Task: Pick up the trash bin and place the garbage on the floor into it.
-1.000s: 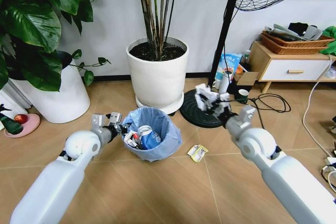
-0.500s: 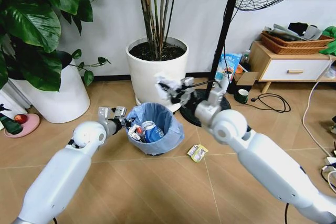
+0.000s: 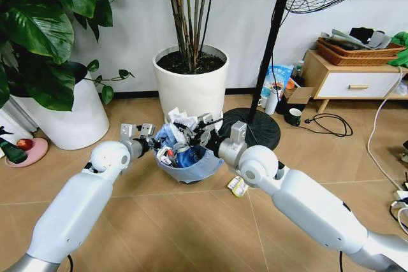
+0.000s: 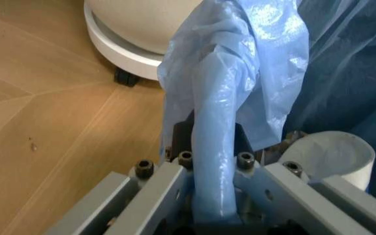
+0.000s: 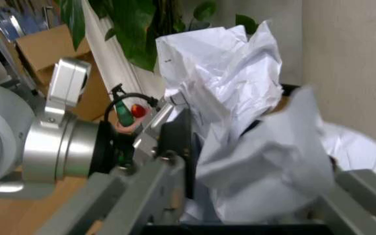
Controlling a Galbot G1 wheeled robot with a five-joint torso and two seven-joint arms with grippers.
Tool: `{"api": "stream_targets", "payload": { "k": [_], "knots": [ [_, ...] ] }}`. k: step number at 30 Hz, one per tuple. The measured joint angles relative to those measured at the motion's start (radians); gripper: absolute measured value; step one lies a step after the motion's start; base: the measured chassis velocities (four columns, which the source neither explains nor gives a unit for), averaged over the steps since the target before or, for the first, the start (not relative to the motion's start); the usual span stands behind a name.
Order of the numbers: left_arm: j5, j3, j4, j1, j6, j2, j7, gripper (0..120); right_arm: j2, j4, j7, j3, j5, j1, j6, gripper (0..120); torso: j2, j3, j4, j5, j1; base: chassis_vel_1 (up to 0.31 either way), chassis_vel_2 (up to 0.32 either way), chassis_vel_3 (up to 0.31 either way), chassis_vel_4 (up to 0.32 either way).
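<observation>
While the left gripper (image 3: 148, 137) clamps the trash bin's (image 3: 189, 160) bag-lined rim, the right gripper (image 3: 189, 130) hangs over its mouth, fingers opening to release crumpled white paper (image 5: 240, 122); a yellowish wrapper (image 3: 238, 186) lies on the floor (image 3: 191, 227).

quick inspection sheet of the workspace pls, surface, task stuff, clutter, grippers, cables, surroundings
Surface: wooden parquet floor, bare in the foreground.
Job's things: trash bin with blue liner, already holding litter; crumpled white paper over its mouth; yellowish wrapper lies on the floor beside the bin.
Clutter: mug and bottles by the fan base.
Grippers: left gripper clamped on the bin's lined rim; right gripper releases the paper above the bin.
Cables: black cord looped on the floor at right; white cable near the cabinet.
Surroundings: two white planters, wooden cabinet, white wall.
</observation>
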Motion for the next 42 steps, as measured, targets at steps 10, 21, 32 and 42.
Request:
{"api": "stream_targets", "payload": {
  "k": [10,21,32,42],
  "knots": [
    [0.002,0.002,-0.001,0.000,0.000,-0.005,0.000,0,0.003,-0.020,0.001,-0.022,-0.017,0.007,0.003,59,0.000,0.000,0.0000,0.0000,0.000,0.000,0.000,0.000,0.000],
    [0.005,-0.002,-0.007,0.007,0.000,-0.006,-0.001,0,-0.005,-0.016,0.004,-0.026,-0.020,0.011,0.007,98,0.000,0.000,0.0001,0.0000,0.000,0.000,0.000,0.000,0.000],
    [0.006,-0.002,-0.005,0.003,0.000,-0.010,-0.002,0,0.000,-0.012,0.022,-0.010,-0.020,0.007,0.008,100,0.000,0.000,0.0001,0.0001,0.000,0.000,0.000,0.000,0.000],
    [0.026,-0.023,0.001,0.015,0.000,-0.008,0.007,0,-0.039,0.000,0.082,0.116,-0.033,-0.018,0.004,100,0.000,0.000,0.0000,0.0000,0.000,0.000,0.000,0.000,0.000]
  ]
}}
